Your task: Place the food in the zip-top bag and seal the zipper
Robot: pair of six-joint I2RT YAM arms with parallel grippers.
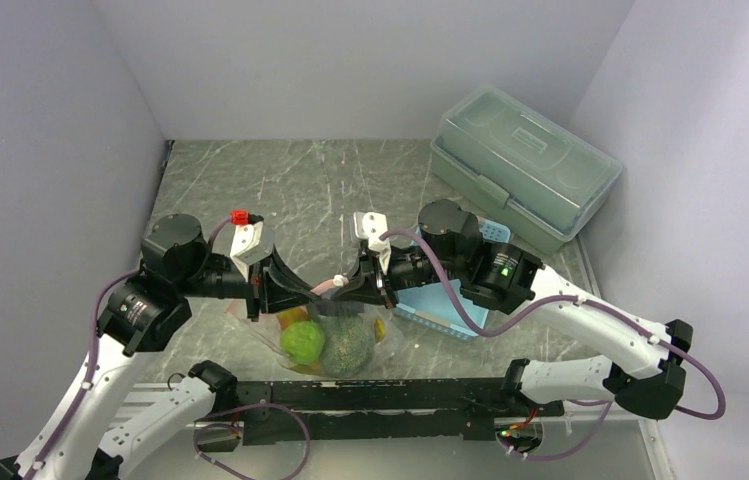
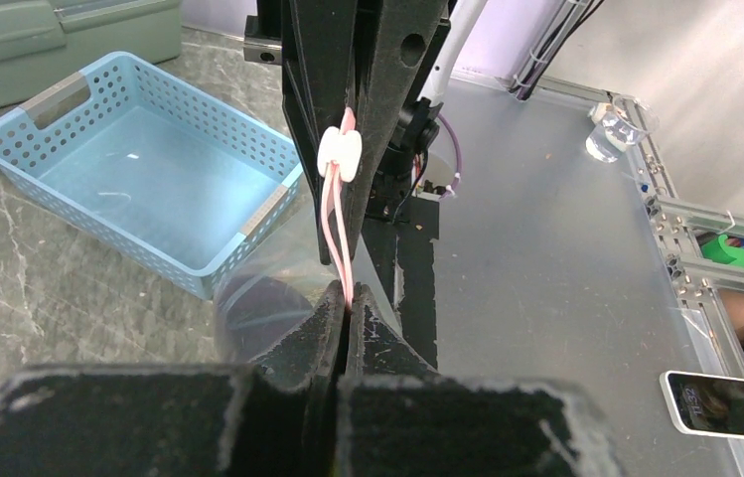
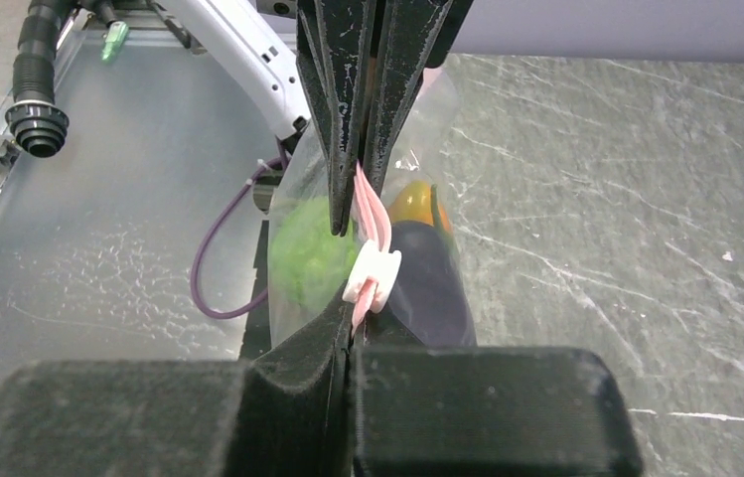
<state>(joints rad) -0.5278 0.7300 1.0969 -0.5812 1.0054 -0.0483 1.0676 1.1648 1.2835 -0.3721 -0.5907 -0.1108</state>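
Left gripper [image 2: 346, 316] and right gripper [image 3: 353, 333] clamped on pale pink zipper [image 1: 328, 287], strip running left-right between them, clear bag [image 3: 298, 194] beneath

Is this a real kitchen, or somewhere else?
Probably a robot test booth in a lab, not a kitchen. Plain white walls box in the stone-patterned table, and the left arm and right arm are bolted to a dark bar at its edge.

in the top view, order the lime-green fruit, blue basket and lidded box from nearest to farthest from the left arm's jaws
1. lime-green fruit, just beneath, toward the near edge
2. blue basket, off to the right
3. lidded box, far right corner
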